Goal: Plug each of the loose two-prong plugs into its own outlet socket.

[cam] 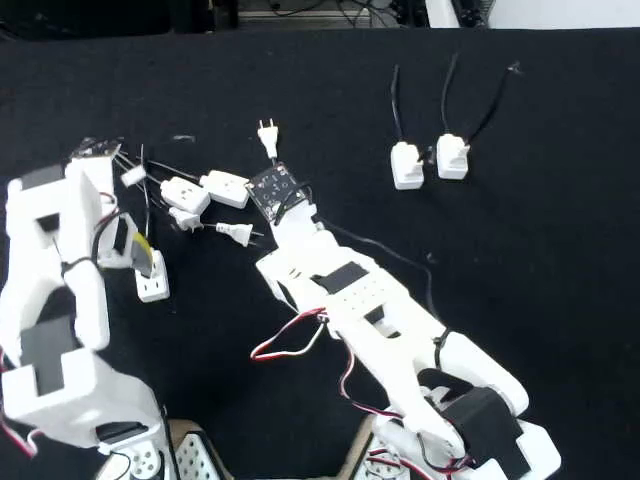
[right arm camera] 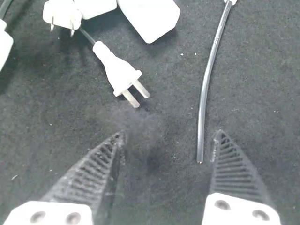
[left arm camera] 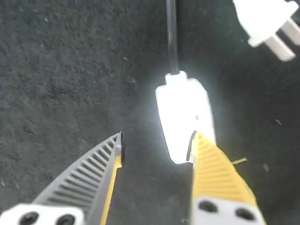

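Black cloth: covers the whole table, and everything lies on it.
Left arm: white, at the table's left side.
Right arm: white, stretched from the near edge toward the middle.
Left gripper: spread open and grasping nothing. One yellow-lined finger overlaps the end of a socket, but contact cannot be told.
Right gripper: spread open over the cloth and the end of a dark cord, holding nothing.
Sockets: white rounded blocks. One is at the left gripper with a black cord leaving its far end. Two lie side by side left of centre. Two more sit close together at the far right, each with a black cord.
Near plug: white, loose, with two flat metal prongs bare, just ahead of the right gripper.
Far plug: white, loose, with its prongs pointing to the far edge.
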Robot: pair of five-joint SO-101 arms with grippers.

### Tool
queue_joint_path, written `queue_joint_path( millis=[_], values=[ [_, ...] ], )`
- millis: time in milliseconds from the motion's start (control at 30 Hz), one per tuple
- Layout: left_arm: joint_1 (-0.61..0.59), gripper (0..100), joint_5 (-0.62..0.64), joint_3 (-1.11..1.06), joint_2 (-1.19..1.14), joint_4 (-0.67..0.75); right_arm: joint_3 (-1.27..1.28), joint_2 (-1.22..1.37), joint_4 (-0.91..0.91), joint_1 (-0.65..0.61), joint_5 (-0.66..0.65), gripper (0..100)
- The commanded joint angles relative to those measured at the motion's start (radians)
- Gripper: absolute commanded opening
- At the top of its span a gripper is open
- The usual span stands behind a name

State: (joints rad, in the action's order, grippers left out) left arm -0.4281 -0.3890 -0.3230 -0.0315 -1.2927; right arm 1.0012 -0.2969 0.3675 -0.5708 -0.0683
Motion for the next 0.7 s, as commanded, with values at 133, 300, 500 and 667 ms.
queue_joint_path(
  millis=[133,300,500,667],
  values=[
    [-0.142,24,-0.005,-0.223,0.114,0.428,-0.008,0.001,-0.015,-0.015,0.008,27.6],
    [-0.154,24,-0.005,-0.321,0.098,0.508,-0.012,0.001,0.008,-0.015,0.006,27.6],
    [-0.064,24,0.000,-0.407,0.109,0.505,-0.012,-0.004,0.025,-0.015,0.006,27.6],
    [-0.004,24,0.037,-0.464,0.175,0.505,-0.008,-0.001,0.025,-0.009,0.006,27.6]
  ],
)
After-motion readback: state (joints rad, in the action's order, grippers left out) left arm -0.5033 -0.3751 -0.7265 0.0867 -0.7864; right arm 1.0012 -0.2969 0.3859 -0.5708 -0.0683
